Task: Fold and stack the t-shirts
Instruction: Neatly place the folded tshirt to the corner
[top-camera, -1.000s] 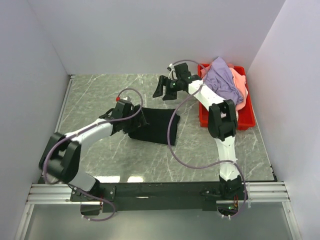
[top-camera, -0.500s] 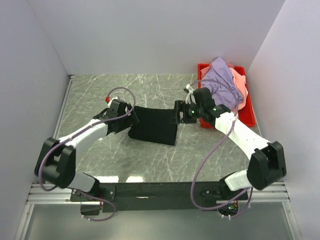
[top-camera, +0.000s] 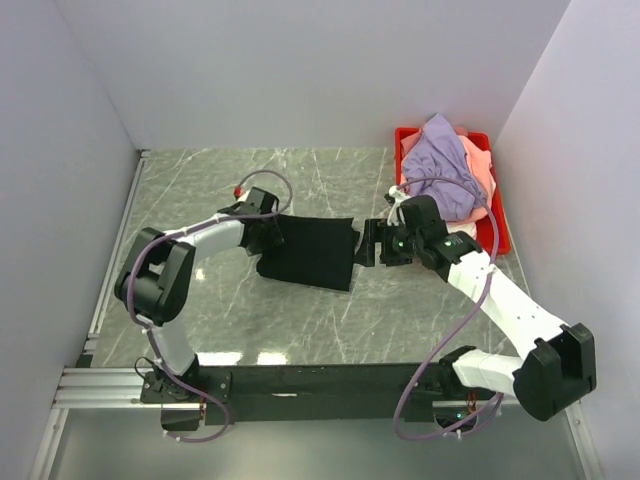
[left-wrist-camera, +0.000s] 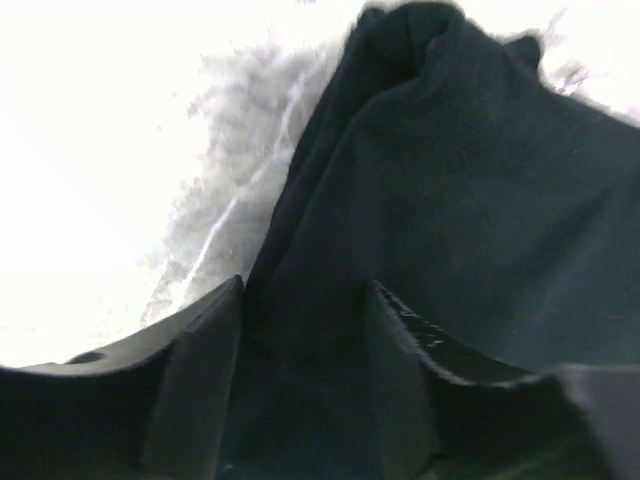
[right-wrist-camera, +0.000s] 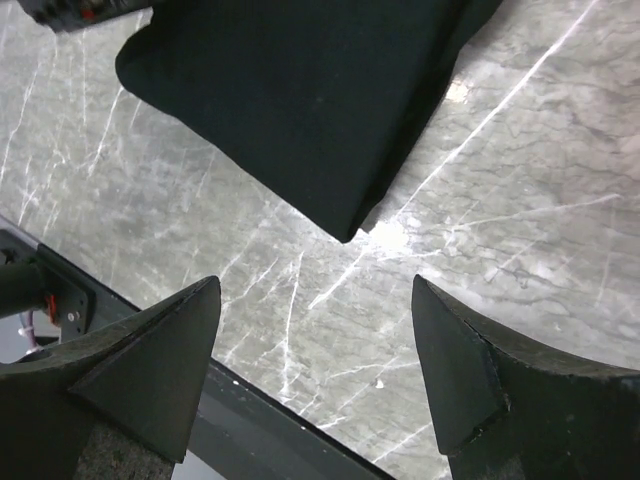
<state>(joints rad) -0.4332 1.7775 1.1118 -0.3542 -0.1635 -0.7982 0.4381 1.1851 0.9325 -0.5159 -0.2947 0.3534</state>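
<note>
right fingers (right-wrist-camera: 150, 370) spread beside black t-shirt (top-camera: 312, 252) edge

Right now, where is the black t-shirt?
In the top view the black t-shirt lies mid-way across the table, between the grippers: the left gripper at its left edge, the right gripper just off its right edge, the red bin farther right.
</note>
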